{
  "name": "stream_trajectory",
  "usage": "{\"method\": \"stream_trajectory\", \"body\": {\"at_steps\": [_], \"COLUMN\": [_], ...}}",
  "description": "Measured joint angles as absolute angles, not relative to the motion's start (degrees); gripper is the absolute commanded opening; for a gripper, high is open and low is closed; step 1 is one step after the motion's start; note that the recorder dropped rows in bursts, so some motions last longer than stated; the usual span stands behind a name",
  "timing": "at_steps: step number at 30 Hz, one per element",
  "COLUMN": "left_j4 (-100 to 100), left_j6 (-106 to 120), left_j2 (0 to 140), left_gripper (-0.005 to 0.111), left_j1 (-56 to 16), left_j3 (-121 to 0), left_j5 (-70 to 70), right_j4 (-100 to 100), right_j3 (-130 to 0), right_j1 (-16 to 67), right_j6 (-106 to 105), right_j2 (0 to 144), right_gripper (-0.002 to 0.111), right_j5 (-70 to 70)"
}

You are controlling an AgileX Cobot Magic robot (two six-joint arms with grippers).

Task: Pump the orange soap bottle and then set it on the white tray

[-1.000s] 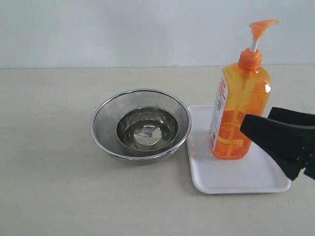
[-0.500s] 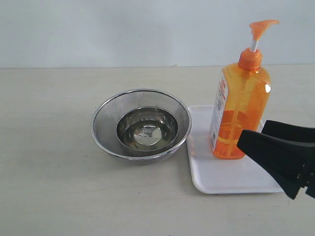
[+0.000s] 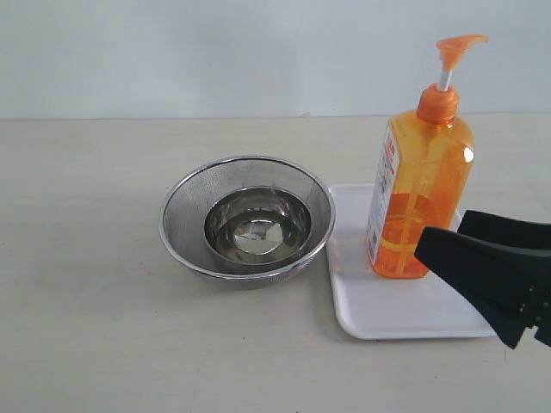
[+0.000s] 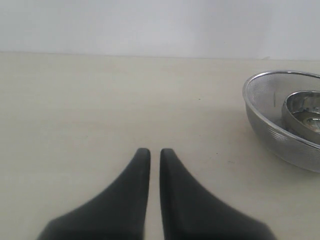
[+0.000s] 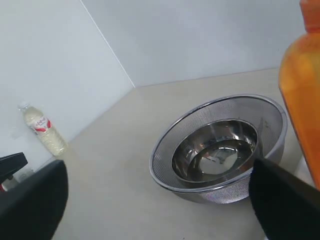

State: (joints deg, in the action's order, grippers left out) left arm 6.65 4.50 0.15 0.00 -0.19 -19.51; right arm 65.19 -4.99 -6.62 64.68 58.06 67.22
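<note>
The orange soap bottle (image 3: 419, 194) stands upright on the white tray (image 3: 405, 314), its pump head raised on the white stem. My right gripper (image 3: 443, 234) hangs open at the tray's front right, just in front of the bottle's base, with nothing between its fingers. In the right wrist view the bottle (image 5: 302, 100) fills one edge, outside the wide-spread right gripper (image 5: 157, 170). My left gripper (image 4: 155, 151) is shut and empty over bare table, far from the bottle, and does not show in the exterior view.
A round steel mesh bowl (image 3: 246, 219) with a smaller steel bowl inside sits just left of the tray; it also shows as the mesh bowl (image 4: 285, 115) near my left gripper. A pale yellowish bottle (image 5: 42, 130) with a red-and-white label stands by the wall.
My right gripper dropped a little toward the table's front edge, away from the bottle's side, then held still. The bottle, tray and bowl have not moved.
</note>
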Motion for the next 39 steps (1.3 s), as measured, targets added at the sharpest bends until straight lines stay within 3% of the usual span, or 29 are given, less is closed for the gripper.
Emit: {"method": "stream_trajectory", "body": {"at_steps": [24,39], "left_j4": [6.65,6.65], "left_j6": [4.50,4.50], "left_j2": [0.15,0.15], "left_gripper": [0.007,0.007], "left_j1": [0.00,0.00], "left_j3": [-0.19,-0.19], "left_j5": [-19.51,-19.51], "right_j4": [65.88,85.01], "right_j3": [-4.99,-4.89], "right_j1": [-6.62,-6.62], "right_j6": [62.82,90.18], "right_j2": [57.83,31.39], "right_gripper": [0.088,0.088], "right_j5": [65.80,37.29]}}
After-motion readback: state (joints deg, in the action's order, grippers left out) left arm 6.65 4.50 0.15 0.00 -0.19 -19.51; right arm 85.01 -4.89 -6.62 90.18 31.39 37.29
